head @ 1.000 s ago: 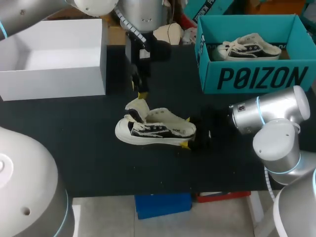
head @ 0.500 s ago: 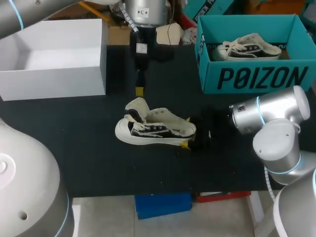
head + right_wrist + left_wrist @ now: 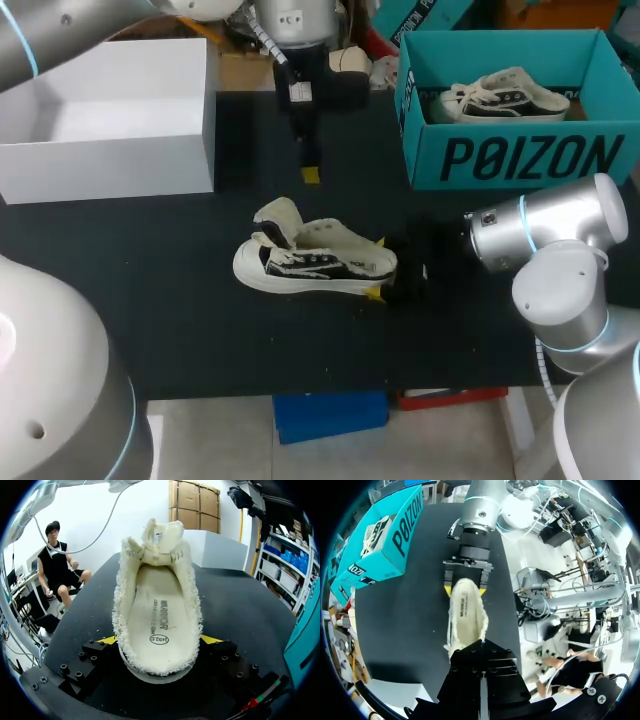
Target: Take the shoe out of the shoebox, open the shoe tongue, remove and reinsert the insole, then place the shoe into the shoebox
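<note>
The shoe (image 3: 315, 265) is out of its box and lies mid-table, its heel clamped from both sides by the right gripper (image 3: 380, 268). The tongue (image 3: 280, 215) is folded open and the insole (image 3: 157, 615) is seen inside; whether it has been removed and reinserted cannot be told. The left gripper (image 3: 310, 172), jaws seemingly pressed together on nothing, is held beyond the shoe. Return to the teal shoebox (image 3: 520, 160), far right, is judged outstanding.

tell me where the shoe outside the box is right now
In the head view the shoe lies mid-table, its heel gripped by the right gripper, nearer and to the left of the teal shoebox.
</note>
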You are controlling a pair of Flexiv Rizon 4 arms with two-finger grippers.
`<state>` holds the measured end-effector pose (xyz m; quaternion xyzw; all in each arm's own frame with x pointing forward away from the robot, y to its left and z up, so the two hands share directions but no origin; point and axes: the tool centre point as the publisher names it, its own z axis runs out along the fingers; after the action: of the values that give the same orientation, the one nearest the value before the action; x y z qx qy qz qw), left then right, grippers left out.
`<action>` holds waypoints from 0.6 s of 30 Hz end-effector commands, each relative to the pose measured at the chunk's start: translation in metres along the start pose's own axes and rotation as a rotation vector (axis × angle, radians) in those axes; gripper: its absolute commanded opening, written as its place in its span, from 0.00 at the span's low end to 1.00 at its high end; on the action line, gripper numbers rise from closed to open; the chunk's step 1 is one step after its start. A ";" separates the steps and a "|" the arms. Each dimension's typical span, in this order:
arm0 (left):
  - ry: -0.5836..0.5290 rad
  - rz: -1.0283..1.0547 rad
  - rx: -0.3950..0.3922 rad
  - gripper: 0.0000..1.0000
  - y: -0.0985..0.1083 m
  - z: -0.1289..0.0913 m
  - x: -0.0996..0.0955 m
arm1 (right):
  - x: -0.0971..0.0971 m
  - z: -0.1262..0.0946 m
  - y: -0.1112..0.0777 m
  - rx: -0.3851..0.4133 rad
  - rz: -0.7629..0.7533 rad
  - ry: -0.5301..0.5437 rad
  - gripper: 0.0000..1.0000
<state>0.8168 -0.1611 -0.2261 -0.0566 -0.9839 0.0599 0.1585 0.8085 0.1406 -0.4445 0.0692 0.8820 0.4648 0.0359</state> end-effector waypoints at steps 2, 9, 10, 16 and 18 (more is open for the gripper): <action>-0.109 0.012 0.080 0.00 0.012 0.013 0.006 | 0.000 0.000 -0.004 0.000 0.001 -0.001 0.00; -0.109 0.012 0.080 0.00 0.012 0.013 0.006 | 0.000 0.000 -0.004 0.000 0.001 -0.001 0.00; -0.109 0.012 0.080 0.00 0.012 0.013 0.006 | 0.000 0.000 -0.004 0.000 0.001 -0.001 0.00; -0.119 0.056 0.082 0.00 0.010 0.018 0.004 | 0.000 0.000 -0.004 0.000 0.001 -0.001 0.00; -0.108 0.099 0.118 0.00 0.009 0.023 -0.001 | 0.000 0.000 -0.004 0.000 0.001 -0.001 0.00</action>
<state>0.8089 -0.1534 -0.2388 -0.0841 -0.9852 0.1105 0.1004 0.8085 0.1405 -0.4445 0.0692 0.8820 0.4648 0.0359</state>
